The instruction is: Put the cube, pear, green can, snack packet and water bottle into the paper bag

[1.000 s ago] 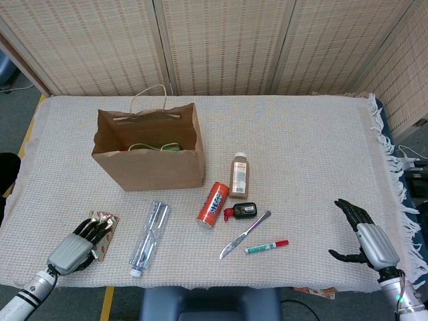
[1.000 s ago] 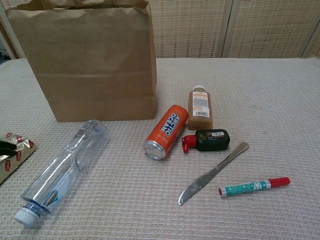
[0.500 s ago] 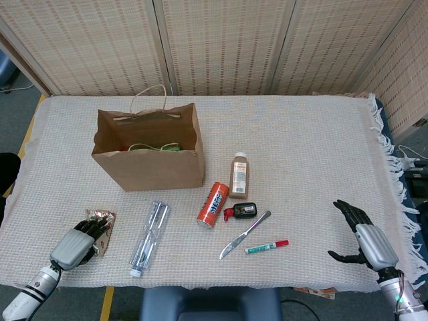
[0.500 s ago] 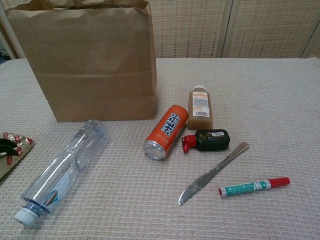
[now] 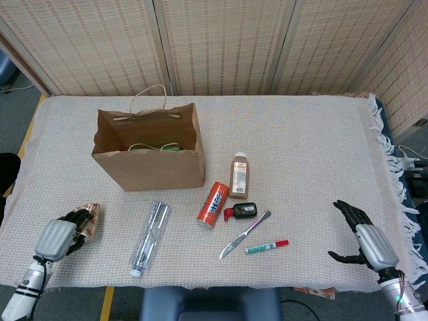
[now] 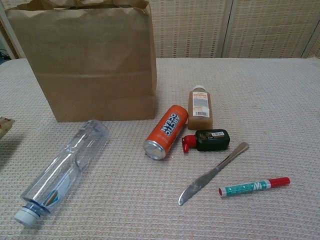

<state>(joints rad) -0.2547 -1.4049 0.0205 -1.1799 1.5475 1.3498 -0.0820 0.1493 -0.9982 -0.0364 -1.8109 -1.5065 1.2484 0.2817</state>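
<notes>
The open brown paper bag [image 5: 148, 162] [image 6: 90, 65] stands upright at the back left, and something green [image 5: 171, 148] shows inside it. My left hand [image 5: 56, 238] is near the table's front left corner and grips the crumpled shiny snack packet [image 5: 89, 219]. Only a corner of the packet [image 6: 4, 125] shows at the chest view's left edge. The clear water bottle [image 5: 150, 237] [image 6: 63, 170] lies on its side in front of the bag, cap towards me. My right hand [image 5: 363, 238] hovers at the front right, fingers spread, holding nothing.
Right of the bag lie an orange can [image 5: 212, 204] [image 6: 166, 131], a brown bottle [image 5: 239, 175] [image 6: 200, 107], a small black item with a red end [image 5: 242, 211] [image 6: 210, 140], a table knife [image 5: 245, 234] [image 6: 212, 172] and a green marker [image 5: 266, 247] [image 6: 254, 186].
My left hand has closed on the snack packet and drawn it left and up off the cloth. In the chest view it has almost left the frame. The right hand has barely moved.
</notes>
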